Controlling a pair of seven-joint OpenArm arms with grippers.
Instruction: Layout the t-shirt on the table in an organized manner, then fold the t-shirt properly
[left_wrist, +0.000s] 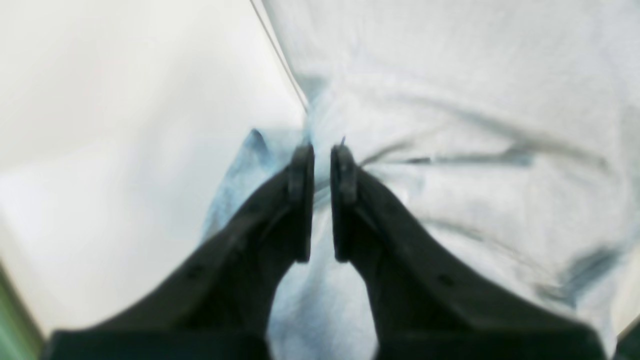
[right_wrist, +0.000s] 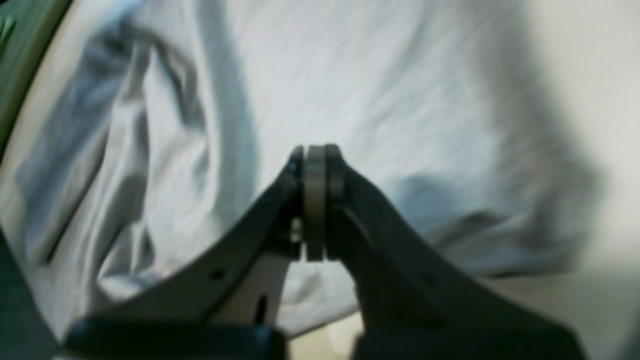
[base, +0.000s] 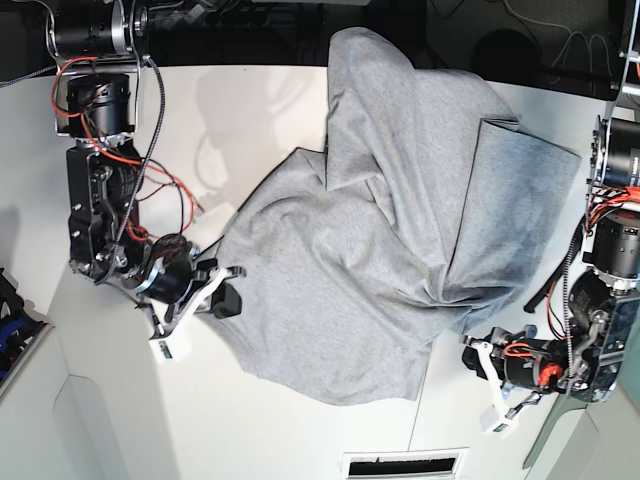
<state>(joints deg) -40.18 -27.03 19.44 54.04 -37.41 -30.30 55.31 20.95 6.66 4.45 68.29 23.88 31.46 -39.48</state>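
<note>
From the base view I see the t-shirt (base: 390, 250) spread in a loose, rumpled heap across the middle of the white bench (base: 250, 110), running from about twelve o'clock at the far edge down to six o'clock near me, with one broad fold lying over toward three o'clock. No lettering shows on the side facing up. My right claw (base: 228, 290) sits at about nine o'clock of the shirt, right at its edge; in its wrist view the two fingers (right_wrist: 334, 170) are pressed flat together with no gap and nothing visibly caught between them — clenched, with grey cloth bunched in ridges beneath it. My left claw (left_wrist: 322, 165) is down at about four o'clock of the shirt in the base view. Its wrist view shows the black fingers (left_wrist: 300, 200) parted by a narrow slit, pale cloth visible through the gap and creases fanning out from the tips — I cannot tell whether any fabric is actually pinched there. A thin dark seam (left_wrist: 280, 55) runs across the bench beside the shirt's edge.
</note>
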